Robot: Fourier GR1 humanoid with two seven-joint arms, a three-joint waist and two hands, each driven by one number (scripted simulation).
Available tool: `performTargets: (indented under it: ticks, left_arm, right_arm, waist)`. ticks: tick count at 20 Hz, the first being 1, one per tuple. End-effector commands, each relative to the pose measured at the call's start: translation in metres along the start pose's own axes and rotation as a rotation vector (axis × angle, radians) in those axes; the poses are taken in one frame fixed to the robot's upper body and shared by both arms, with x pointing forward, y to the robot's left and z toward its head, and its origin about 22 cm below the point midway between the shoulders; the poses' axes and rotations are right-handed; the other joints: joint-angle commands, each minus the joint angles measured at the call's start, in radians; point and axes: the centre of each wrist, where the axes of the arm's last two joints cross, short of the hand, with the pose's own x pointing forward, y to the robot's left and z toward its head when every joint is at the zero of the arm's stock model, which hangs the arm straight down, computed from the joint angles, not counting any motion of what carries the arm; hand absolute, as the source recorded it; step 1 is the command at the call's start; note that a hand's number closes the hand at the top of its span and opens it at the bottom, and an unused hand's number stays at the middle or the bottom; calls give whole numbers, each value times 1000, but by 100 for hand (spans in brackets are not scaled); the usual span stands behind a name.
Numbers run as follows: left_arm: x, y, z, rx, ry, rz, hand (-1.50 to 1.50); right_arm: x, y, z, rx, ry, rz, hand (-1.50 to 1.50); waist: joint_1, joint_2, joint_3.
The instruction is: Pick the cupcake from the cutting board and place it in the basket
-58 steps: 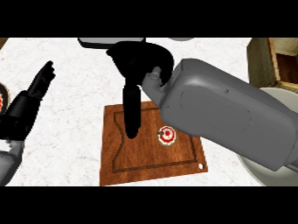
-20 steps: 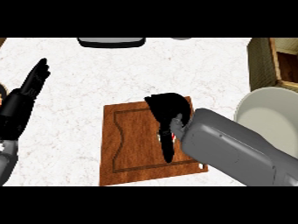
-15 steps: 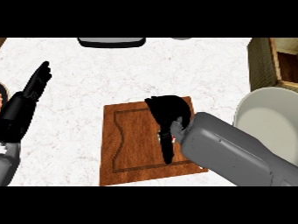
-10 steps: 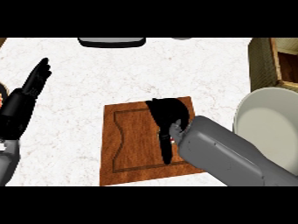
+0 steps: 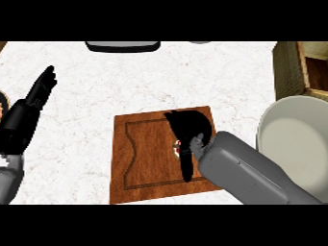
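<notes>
Cupcake (image 5: 177, 146) shows only as a sliver of red and white on the cutting board (image 5: 141, 158), under the right hand (image 5: 190, 129). Far left, the left hand (image 5: 26, 113) rests with fingers straight and together. Rightward, the right hand's fingers curl down over the cake, apparently closing on it. Its axis and facing are hidden. An off-centre hold could tip it during lifting. A basket is partly visible at the upper right.
</notes>
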Motion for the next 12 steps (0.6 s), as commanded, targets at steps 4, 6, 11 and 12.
performTargets:
  ticks: [4, 6, 11, 12]
  left_arm:
    - [6, 8, -20, -7, 6, 12, 0]
    - [4, 1, 10, -3, 9, -14, 0]
    - [-8, 6, 4, -2, -3, -7, 0]
    - [1, -14, 4, 18, -19, -9, 0]
  right_arm:
    - [-20, 25, -7, 37, 63, 31, -150]
    - [-12, 20, -9, 39, 65, 22, -150]
    - [-15, 25, -15, 35, 51, -27, 150]
    - [-22, 40, -20, 32, 24, -6, 150]
  waist:
    - [-5, 1, 0]
    - [4, 0, 0]
    - [1, 1, 0]
    - [1, 1, 0]
